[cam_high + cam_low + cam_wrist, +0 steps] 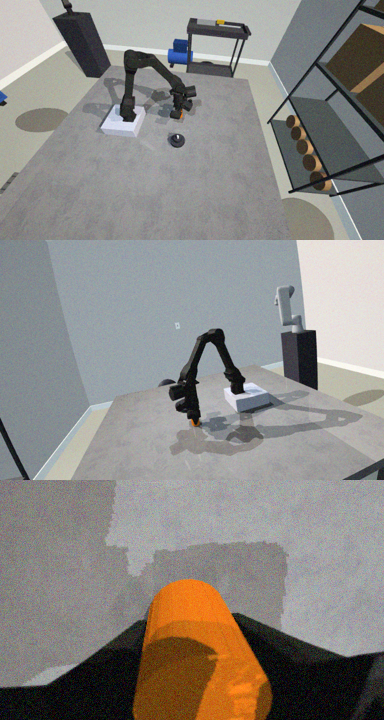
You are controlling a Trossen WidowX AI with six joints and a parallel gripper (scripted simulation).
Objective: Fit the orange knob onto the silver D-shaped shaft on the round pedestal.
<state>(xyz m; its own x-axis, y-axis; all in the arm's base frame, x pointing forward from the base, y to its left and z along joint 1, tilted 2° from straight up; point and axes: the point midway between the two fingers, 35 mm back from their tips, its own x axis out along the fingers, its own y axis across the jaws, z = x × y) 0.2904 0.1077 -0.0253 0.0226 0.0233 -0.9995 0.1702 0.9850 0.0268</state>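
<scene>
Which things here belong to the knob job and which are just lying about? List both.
For the job:
- orange knob, clamped in the gripper
- round pedestal with its silver shaft

Just lying about:
- cart
- blue tank
- shelf rack with boxes and rolls
- dark cabinet
- white arm

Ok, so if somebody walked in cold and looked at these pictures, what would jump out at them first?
The orange knob, the one bright thing on the grey table, pinched in the black gripper low over the surface. Next, the round pedestal with its silver shaft, standing alone nearer the camera in the top view, apart from the knob.
</scene>
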